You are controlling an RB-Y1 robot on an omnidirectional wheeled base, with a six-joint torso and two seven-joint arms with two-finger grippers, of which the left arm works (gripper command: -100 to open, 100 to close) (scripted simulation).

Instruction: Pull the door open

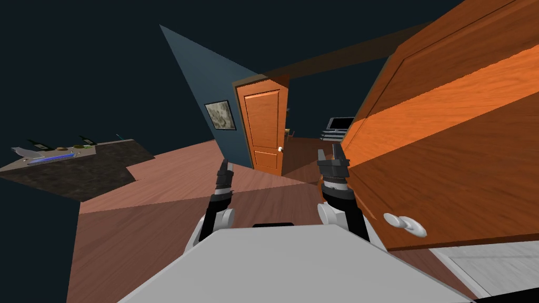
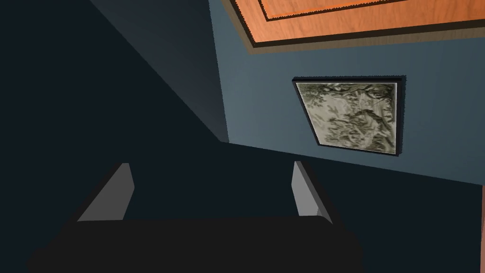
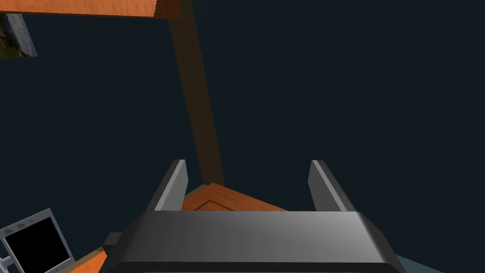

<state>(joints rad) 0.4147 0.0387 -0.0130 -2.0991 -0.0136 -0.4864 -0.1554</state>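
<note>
The right end effector (image 1: 330, 153) is holding its fingers wide apart with nothing between them, just beside the face of the big orange door (image 1: 447, 147) on the robot's right. The door's white lever handle (image 1: 405, 223) is sitting lower on that panel, nearer the robot's body and apart from the fingers. The left end effector (image 1: 226, 165) is hovering open and empty over the reddish wood floor (image 1: 158, 210). Ahead, a second orange door (image 1: 263, 129) is standing in a blue wall (image 1: 210, 79); a dark counter (image 1: 89, 173) is lying well to the left.
</note>
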